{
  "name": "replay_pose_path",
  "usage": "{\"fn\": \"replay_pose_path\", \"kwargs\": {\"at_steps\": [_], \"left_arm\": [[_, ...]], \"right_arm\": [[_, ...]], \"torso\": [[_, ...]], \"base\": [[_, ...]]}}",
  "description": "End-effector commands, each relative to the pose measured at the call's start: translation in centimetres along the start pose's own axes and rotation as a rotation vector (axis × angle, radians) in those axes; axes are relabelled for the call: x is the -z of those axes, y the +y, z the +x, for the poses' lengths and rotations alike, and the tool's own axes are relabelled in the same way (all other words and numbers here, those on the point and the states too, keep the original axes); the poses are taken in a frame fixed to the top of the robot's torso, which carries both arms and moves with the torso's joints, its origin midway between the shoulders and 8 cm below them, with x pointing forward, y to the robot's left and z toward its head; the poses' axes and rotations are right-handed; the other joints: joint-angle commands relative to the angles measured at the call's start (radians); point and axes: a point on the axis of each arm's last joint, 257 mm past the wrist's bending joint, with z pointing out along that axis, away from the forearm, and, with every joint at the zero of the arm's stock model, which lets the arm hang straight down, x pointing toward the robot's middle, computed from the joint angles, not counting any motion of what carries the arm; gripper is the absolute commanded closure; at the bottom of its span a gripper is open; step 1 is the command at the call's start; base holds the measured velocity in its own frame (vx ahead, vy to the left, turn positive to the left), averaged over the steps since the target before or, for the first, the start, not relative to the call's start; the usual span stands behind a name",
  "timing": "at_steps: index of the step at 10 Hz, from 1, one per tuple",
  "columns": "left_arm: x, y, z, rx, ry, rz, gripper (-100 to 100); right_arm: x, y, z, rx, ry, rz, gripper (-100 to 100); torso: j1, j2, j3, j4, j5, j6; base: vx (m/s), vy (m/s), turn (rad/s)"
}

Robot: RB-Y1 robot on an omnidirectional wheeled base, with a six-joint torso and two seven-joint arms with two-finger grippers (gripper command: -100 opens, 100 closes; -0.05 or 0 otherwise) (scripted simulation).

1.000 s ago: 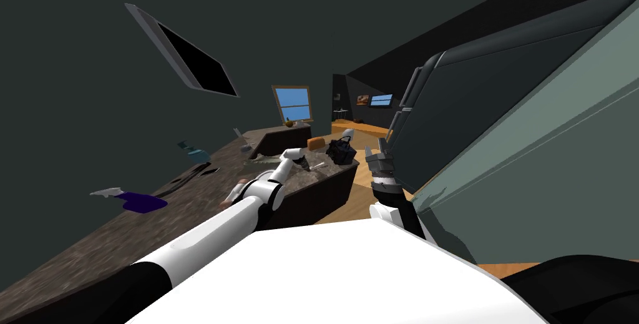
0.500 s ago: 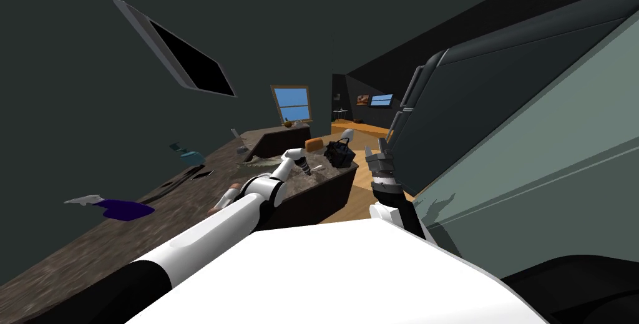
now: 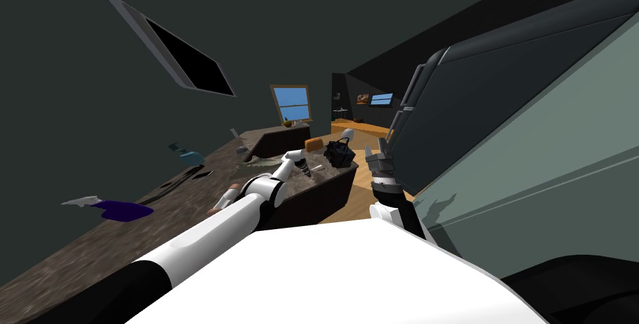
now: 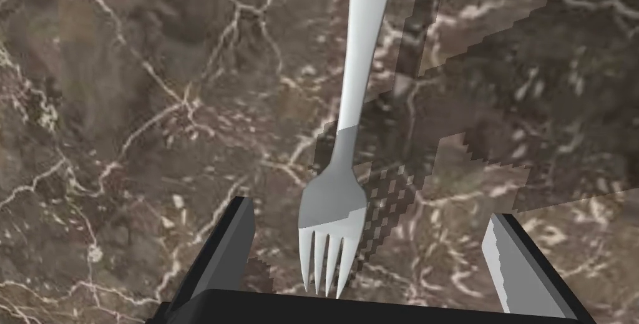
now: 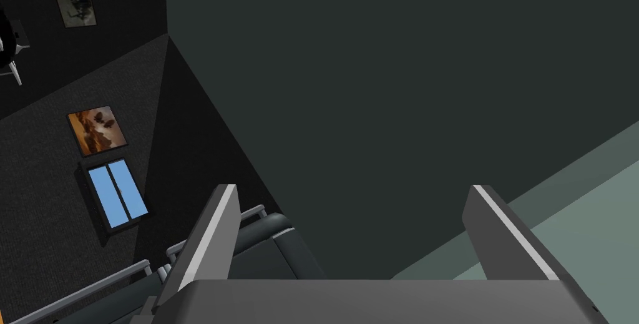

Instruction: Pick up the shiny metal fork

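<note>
The left gripper (image 4: 369,209), its 2 fingers spread wide, hovers over the pale fork (image 4: 349,133) lying ungrasped on the brown marbled counter (image 4: 125,120), tines between them, while the right gripper (image 5: 352,186) waits, fingers likewise parted.

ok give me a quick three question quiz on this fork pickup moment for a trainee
1. True or false: the fork lies on the brown marbled countertop, tines toward the left gripper.
2. The left gripper is: A) shut on the fork B) open, a finger on either side of the tines C) open over a cup.
3. Fill in: the right gripper, holding nothing, is ____.
Key: 1 true; 2 B; 3 open.
</note>
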Motion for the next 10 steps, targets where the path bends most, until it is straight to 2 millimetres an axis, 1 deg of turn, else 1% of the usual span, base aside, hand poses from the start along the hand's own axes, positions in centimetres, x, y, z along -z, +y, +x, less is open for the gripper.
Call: {"fn": "replay_pose_path", "kwargs": {"at_steps": [1,2,3,7,8,9,10], "left_arm": [[-1.0,0.2,-0.6,0.0,0.001,0.003,-100],[-0.6,0.0,-0.5,0.001,0.0,0.0,-100],[-0.7,0.0,-0.5,0.0,0.001,0.002,100],[-0.5,-0.1,-0.4,-0.001,0.002,0.004,100],[-0.5,-0.1,-0.4,-0.001,0.002,0.004,0],[0.2,-0.2,0.2,-0.001,0.002,0.002,100],[0.2,-0.2,0.2,-0.001,0.002,0.002,100]], "right_arm": [[0.0,0.0,0.0,0.0,0.0,0.0,0],[0.0,0.0,0.0,0.0,0.0,0.0,0],[0.0,0.0,0.0,0.0,0.0,0.0,0],[0.0,0.0,0.0,0.0,0.0,0.0,0],[0.0,0.0,0.0,0.0,0.0,0.0,0],[0.0,0.0,0.0,0.0,0.0,0.0,0],[0.0,0.0,0.0,0.0,0.0,0.0,0]], "torso": [[0.0,0.0,0.0,0.0,0.0,0.0],[0.0,0.0,0.0,0.0,0.0,0.0],[0.0,0.0,0.0,0.0,0.0,0.0],[-0.001,-0.001,-0.001,-0.002,0.0,0.0],[-0.001,-0.001,-0.001,-0.002,0.0,0.0],[-0.001,-0.001,-0.001,-0.002,0.0,0.0],[-0.002,-0.001,-0.001,-0.001,0.0,0.001]], "base": [[0.0,0.0,0.0],[0.0,0.0,0.0],[0.0,0.0,0.0],[0.0,0.0,0.0],[0.0,0.0,0.0],[0.0,0.0,0.0],[0.0,0.0,0.0]]}}
